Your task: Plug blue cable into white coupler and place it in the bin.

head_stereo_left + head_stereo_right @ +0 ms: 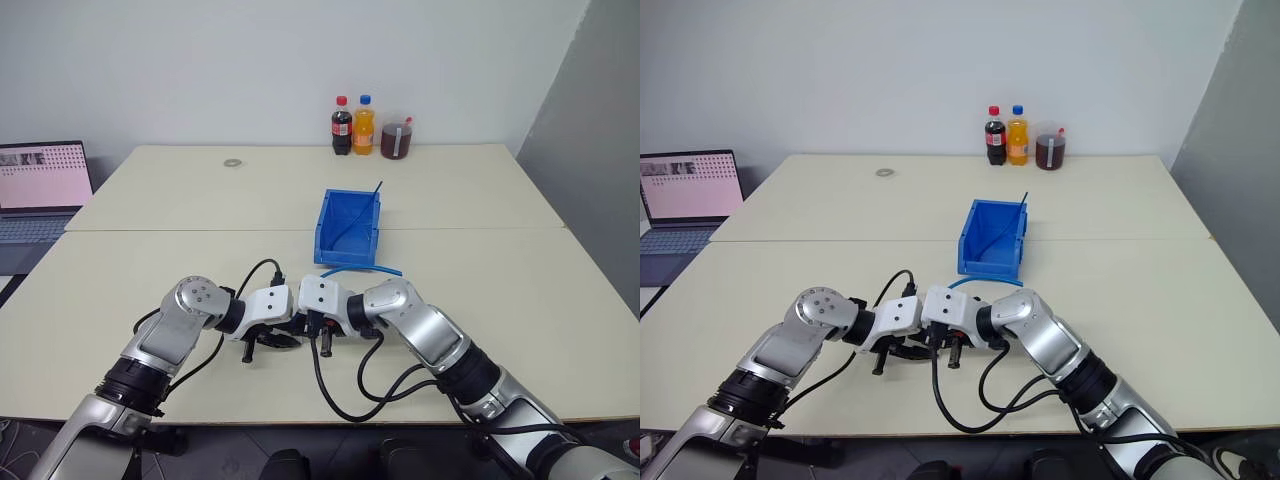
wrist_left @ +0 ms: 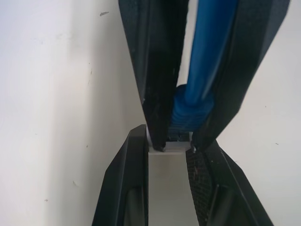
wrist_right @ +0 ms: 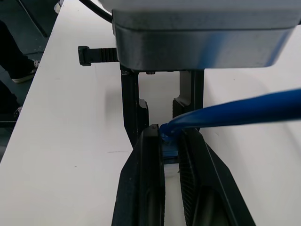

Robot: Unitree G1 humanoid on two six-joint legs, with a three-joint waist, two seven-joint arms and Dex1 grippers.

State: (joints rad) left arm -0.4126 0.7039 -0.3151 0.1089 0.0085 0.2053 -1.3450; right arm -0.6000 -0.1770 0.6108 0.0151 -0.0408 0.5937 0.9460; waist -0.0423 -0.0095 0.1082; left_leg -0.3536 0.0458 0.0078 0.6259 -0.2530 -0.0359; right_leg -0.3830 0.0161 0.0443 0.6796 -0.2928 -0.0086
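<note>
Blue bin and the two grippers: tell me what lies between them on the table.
In the left eye view, just the blue cable arcs between the bin and the grippers; otherwise bare tabletop.

I get even, bright overhead light across the cream table (image 1: pixel 480 200), with soft short shadows beneath the arms and beside the bin (image 1: pixel 349 228). Both head views are sharp with no glare. In the wrist views the close black fingers (image 2: pixel 155 70) and the blue cable (image 2: pixel 209 52) are soft and out of focus.
</note>
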